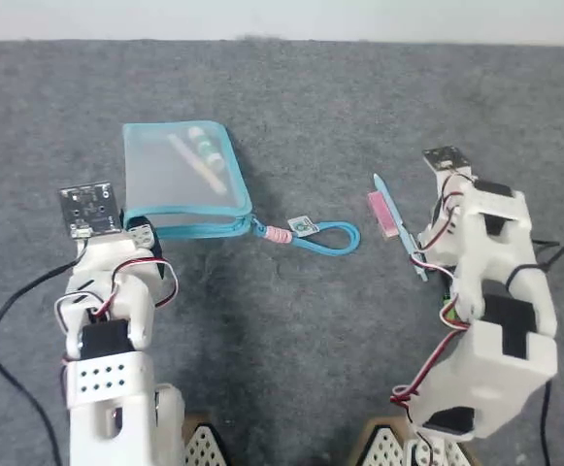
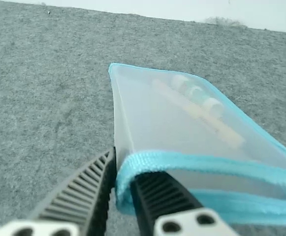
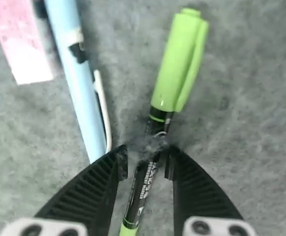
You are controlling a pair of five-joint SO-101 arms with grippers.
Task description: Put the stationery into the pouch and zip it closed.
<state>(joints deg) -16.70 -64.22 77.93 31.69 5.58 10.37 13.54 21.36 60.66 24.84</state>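
Note:
The translucent pouch (image 1: 180, 180) with teal trim is at the left, its near edge held up off the mat, holding a beige stick (image 2: 202, 115) and a pale capped item (image 2: 197, 93). My left gripper (image 2: 124, 189) is shut on the pouch's teal edge (image 2: 147, 162) at its near corner. Its teal strap loop (image 1: 325, 236) trails to the right. On the right lie a light blue pen (image 3: 81, 78), a pink eraser (image 3: 19, 42) and a green marker (image 3: 174, 69) with a black barrel. My right gripper (image 3: 145, 158) is open and low over the mat, its fingers close on either side of the marker's barrel.
A grey felt mat (image 1: 291, 107) covers the table. The left arm's body (image 1: 112, 340) and the right arm's body (image 1: 490, 291) stand along the near edge. The teal strap loop and the pink eraser lie between the pouch and the pen.

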